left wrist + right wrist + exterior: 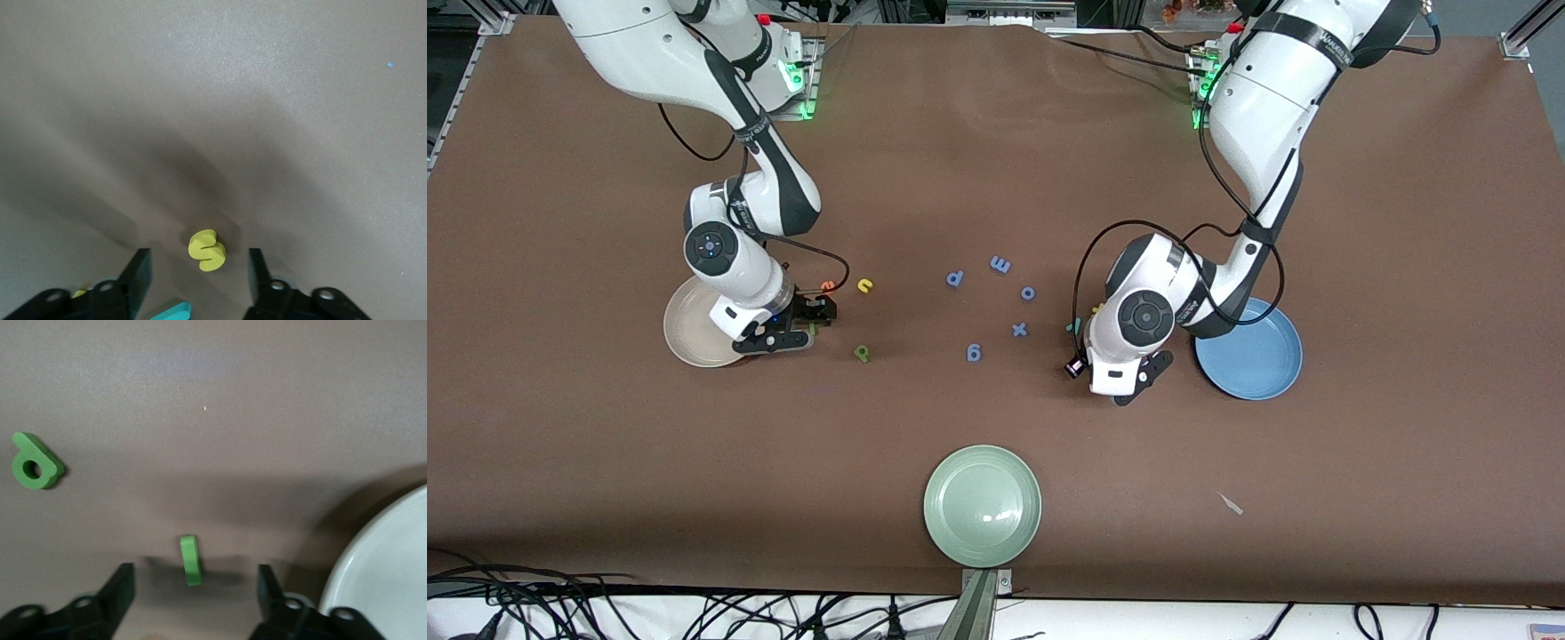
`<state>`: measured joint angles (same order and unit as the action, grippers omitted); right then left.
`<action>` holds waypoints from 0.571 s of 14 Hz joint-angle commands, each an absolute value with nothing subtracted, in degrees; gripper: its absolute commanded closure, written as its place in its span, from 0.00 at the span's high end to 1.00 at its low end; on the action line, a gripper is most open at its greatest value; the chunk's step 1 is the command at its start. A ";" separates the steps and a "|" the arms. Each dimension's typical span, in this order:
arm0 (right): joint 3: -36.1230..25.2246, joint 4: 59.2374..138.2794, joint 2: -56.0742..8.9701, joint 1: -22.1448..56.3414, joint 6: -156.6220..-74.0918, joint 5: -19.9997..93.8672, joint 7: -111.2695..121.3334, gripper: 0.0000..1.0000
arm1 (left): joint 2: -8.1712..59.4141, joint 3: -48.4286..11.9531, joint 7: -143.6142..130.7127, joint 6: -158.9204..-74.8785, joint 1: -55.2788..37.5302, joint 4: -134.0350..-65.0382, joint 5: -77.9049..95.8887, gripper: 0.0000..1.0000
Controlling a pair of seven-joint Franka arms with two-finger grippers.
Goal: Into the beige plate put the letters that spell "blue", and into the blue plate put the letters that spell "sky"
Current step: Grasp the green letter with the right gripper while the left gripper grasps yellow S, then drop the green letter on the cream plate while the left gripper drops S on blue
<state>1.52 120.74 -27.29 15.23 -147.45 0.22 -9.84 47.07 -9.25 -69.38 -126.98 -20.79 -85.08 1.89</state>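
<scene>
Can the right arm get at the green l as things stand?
Probably yes. The right claw is down over the green l, its fingers apart with the letter between them and nothing in the gap. The beige plate sits just beside it, apparently clear of the fingers.

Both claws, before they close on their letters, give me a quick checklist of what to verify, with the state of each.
1. Yellow s sits between the left claw fingers: ok.
2. Green l sits between the right claw fingers: ok.
3. Fingers stand clear of both letters, no grip yet: ok.
4. Beige plate beside the right claw, bare where visible: ok.
5. Blue plate beside the left claw, nothing in it: ok.
6. Teal letter crowds the left claw's near edge, may get bumped: cannot tell.
</scene>
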 commanded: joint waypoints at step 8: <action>1.76 122.43 -28.03 15.29 -151.34 0.44 -9.49 0.27 | 47.55 -8.96 -70.84 -129.73 -21.18 -85.52 1.41 0.03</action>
